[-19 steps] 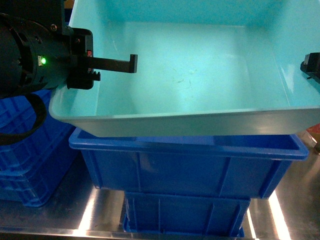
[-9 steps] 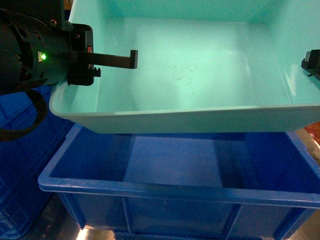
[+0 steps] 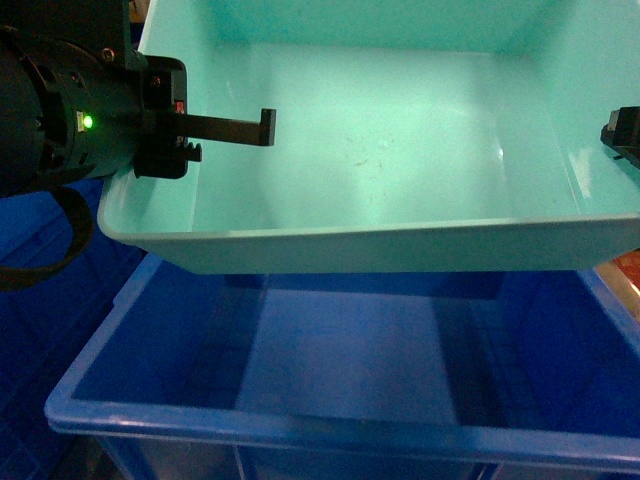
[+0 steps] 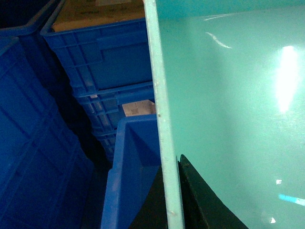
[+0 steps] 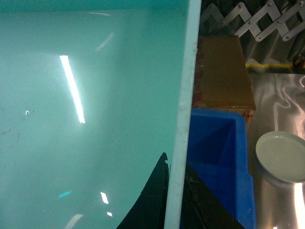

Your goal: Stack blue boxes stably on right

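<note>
A light turquoise blue box (image 3: 380,150) hangs in the air, held by both side walls. My left gripper (image 3: 255,128) is shut on its left rim, one finger inside and one outside (image 4: 172,164). My right gripper (image 3: 622,135) is shut on the right rim in the same way (image 5: 175,164). Directly under the tub sits a larger dark blue crate (image 3: 330,400) with its open inside facing up; a gap shows between tub and crate. The crate's corner lies just outside each held rim (image 4: 128,167) (image 5: 217,157).
Dark blue ribbed crates (image 4: 100,52) are stacked to the left, one holding a cardboard sheet (image 4: 90,12). To the right are a brown cardboard box (image 5: 221,71) and a pale round plate (image 5: 281,155) on the shiny metal table (image 5: 281,95).
The dark blue crate below has grown in the head view, from a side view to a look into its open inside. The tub stays held in both grippers at the same place.
</note>
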